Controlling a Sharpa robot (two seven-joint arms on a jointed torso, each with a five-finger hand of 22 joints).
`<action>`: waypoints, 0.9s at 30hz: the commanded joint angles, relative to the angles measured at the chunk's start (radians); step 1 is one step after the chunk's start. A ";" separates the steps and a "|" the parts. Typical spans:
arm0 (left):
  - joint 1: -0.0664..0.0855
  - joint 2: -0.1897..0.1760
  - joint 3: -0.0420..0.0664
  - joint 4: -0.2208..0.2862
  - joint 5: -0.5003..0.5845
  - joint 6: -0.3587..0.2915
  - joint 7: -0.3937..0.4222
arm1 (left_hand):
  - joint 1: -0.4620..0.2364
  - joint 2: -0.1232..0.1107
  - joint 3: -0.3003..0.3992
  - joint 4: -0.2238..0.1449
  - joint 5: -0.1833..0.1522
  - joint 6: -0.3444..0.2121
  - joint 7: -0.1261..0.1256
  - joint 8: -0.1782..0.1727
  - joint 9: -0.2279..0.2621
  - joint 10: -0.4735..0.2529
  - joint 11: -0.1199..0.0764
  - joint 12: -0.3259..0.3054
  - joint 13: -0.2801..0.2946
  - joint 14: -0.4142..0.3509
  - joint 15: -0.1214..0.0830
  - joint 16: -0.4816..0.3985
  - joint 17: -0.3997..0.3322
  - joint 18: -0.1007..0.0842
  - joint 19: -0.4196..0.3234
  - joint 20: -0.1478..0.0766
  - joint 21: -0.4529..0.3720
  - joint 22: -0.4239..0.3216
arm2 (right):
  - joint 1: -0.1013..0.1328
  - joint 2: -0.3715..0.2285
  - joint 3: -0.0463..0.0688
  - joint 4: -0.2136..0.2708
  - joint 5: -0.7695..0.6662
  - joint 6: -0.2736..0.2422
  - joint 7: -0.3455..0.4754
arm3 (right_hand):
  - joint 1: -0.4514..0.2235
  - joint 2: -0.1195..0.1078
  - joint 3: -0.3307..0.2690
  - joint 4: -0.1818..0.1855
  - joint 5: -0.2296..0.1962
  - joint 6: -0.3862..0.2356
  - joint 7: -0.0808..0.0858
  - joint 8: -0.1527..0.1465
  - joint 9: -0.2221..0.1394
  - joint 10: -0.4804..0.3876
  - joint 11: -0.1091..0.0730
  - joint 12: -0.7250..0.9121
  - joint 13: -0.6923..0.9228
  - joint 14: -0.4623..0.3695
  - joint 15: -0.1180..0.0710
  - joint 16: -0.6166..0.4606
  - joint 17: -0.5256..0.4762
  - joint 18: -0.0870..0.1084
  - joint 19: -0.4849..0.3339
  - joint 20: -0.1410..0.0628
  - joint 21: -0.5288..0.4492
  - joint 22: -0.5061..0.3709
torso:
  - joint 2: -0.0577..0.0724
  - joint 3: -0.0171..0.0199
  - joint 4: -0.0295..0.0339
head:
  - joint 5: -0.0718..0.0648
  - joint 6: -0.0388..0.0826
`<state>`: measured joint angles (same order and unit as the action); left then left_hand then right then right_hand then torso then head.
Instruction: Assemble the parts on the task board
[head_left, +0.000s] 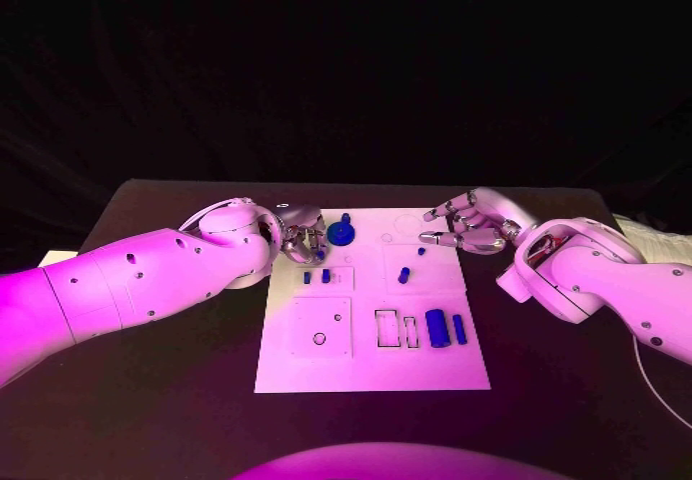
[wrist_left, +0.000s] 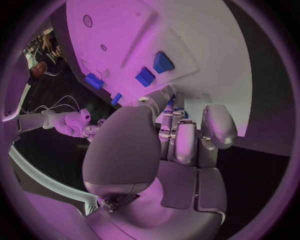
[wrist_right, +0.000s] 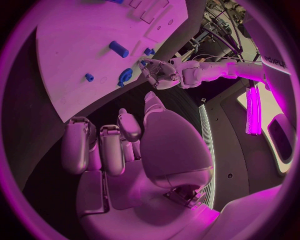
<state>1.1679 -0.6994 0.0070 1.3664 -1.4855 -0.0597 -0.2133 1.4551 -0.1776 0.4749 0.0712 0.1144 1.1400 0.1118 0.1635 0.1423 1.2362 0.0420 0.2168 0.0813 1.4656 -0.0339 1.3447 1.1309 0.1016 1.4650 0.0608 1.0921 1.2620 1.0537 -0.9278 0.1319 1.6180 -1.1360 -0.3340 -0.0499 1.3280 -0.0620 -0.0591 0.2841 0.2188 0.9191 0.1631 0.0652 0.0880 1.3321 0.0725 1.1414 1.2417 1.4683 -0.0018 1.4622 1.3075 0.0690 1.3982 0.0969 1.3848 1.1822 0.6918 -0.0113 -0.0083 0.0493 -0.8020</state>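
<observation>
Head view: one white rectangular task board (head_left: 372, 375) lies in the middle of the black table (head_left: 173, 400). Seven small blue parts can be counted on it: a round-headed piece (head_left: 342, 233) near the far edge, two small blocks (head_left: 307, 278) (head_left: 326, 276) side by side, two short pegs (head_left: 420, 253) (head_left: 404, 275) toward the right, and a thick cylinder (head_left: 437, 328) with a slimmer bar (head_left: 459, 327) just beside it. The silver left hand (head_left: 299, 236) sits at the board's far left corner, fingers curled close to the round-headed piece; whether it touches or holds it cannot be told. The silver right hand (head_left: 469, 226) is at the far right corner, fingers apart, nothing in them. The white left arm (head_left: 130, 285) covers the table left of the board.

Left wrist view: the left hand (wrist_left: 181, 145) shows curled fingers, and a sliver of blue (wrist_left: 170, 101) shows past the fingertips. Four blue pieces show on the board (wrist_left: 206, 60); two are square blocks (wrist_left: 163, 62) (wrist_left: 145, 77).

Right wrist view: the right hand (wrist_right: 119, 145) has its fingers bent loosely, spread and empty, short of the board's edge (wrist_right: 75, 75). Across the board, the left hand (wrist_right: 157, 72) is close against the round-headed piece (wrist_right: 125, 76), with a cylinder (wrist_right: 119, 48) and a small peg (wrist_right: 89, 77) lying apart.
</observation>
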 joint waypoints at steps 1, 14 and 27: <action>-0.001 -0.001 -0.001 0.003 -0.008 0.024 -0.004 | -0.009 0.001 -0.001 -0.006 -0.006 0.010 0.002 -0.002 0.001 0.007 0.001 -0.004 0.002 0.032 -0.005 -0.001 -0.002 -0.013 0.033 -0.003 0.005 0.001 | -0.001 0.000 0.000 0.002 -0.003 0.014 0.007 | 0.002 0.009 -0.008 0.000 0.004 0.005 -0.002 0.001 0.001 -0.001 0.000 0.000 0.002 0.060 -0.004 -0.006 0.079 0.009 -0.006 0.001 -0.006 0.000 | -0.001 -0.0003 0.0006 | 0.000 -0.002; -0.002 -0.003 -0.001 0.003 -0.006 0.018 -0.016 | -0.041 -0.021 0.010 -0.006 -0.005 -0.084 0.033 -0.075 -0.035 -0.058 0.032 -0.070 -0.013 0.028 0.019 -0.002 -0.016 -0.016 0.027 0.010 0.006 0.008 | -0.001 0.000 0.000 0.001 -0.003 0.015 0.006 | 0.002 0.011 -0.011 -0.001 0.005 0.006 -0.003 0.001 0.002 -0.004 -0.001 -0.004 -0.003 0.060 -0.005 -0.008 0.076 0.010 -0.008 0.000 -0.009 -0.005 | -0.001 -0.0001 -0.0003 | 0.002 -0.001; -0.002 -0.009 -0.001 -0.001 -0.001 0.024 -0.030 | -0.056 -0.044 0.006 -0.007 -0.006 -0.145 0.047 -0.101 -0.066 -0.122 0.053 -0.121 -0.017 0.022 0.035 -0.007 -0.037 -0.004 0.009 0.026 -0.063 -0.032 | -0.001 -0.002 0.000 -0.003 -0.003 0.015 0.001 | 0.002 0.011 -0.012 -0.001 0.005 0.006 -0.002 0.001 0.002 -0.007 0.000 -0.009 -0.007 0.059 -0.005 -0.009 0.074 0.011 -0.011 0.000 -0.012 -0.011 | -0.001 0.0000 -0.0005 | 0.001 -0.002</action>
<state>1.1670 -0.7066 0.0065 1.3660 -1.4871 -0.0526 -0.2324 1.4019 -0.2188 0.4789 0.0676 0.1149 1.0016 0.1566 0.0654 0.0772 1.1219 0.0944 0.1007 0.0650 1.4674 -0.0066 1.3447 1.0948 0.1015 1.4644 0.0796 1.0339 1.2310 1.0536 -0.9294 0.1319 1.6154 -1.1359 -0.3318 -0.0509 1.3280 -0.0621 -0.0661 0.2829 0.2188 0.9191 0.1631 0.0652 0.0888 1.3321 0.0726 1.1362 1.2359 1.4683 -0.0018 1.4583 1.3074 0.0690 1.3917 0.0977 1.3747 1.1717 0.6910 -0.0114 -0.0083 0.0507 -0.8040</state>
